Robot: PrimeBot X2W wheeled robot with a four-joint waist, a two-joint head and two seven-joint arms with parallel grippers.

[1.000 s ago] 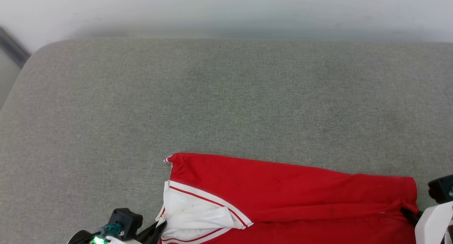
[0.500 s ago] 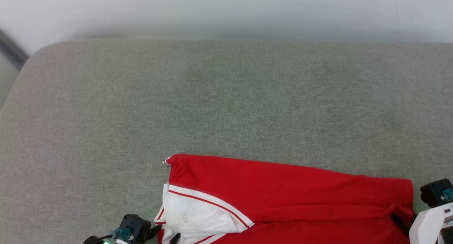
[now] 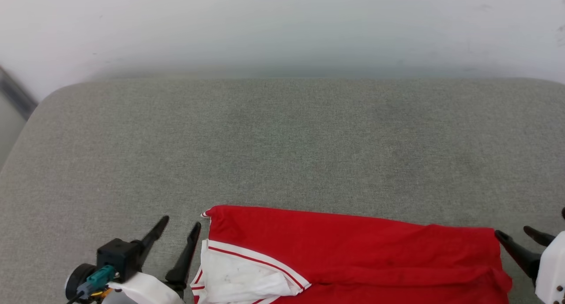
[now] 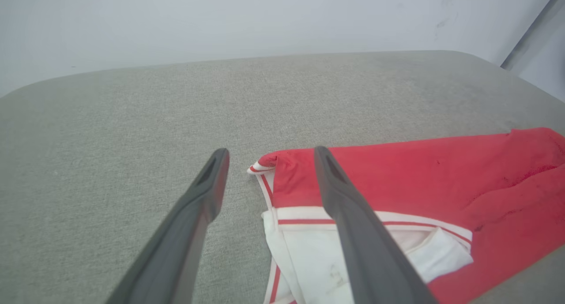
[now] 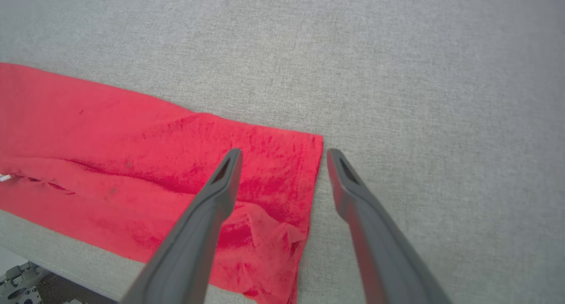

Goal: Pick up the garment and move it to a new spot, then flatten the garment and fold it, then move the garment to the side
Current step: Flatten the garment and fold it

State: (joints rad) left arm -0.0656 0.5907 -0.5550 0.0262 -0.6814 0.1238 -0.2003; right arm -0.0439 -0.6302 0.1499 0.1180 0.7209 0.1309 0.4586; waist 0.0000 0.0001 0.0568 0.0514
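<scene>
The garment (image 3: 353,246) lies along the tabletop's (image 3: 282,140) near edge, apparently folded. It's soft, light, floppy cloth. Left tool (image 3: 181,222) and right tool (image 3: 512,231) stand spread, empty; best pinch its end corners.

In front of me the bench (image 3: 282,140) is covered in a grey-green woven cloth, slightly mottled, lighter in some patches and darker in others. Its far left corner is rounded. Behind its far edge rises a pale wall (image 3: 282,26), plain but for a few faint smudges (image 4: 446,19). Just beyond the rounded corner a dark strip (image 3: 15,90) slants across the wall; what it is I cannot tell.
</scene>
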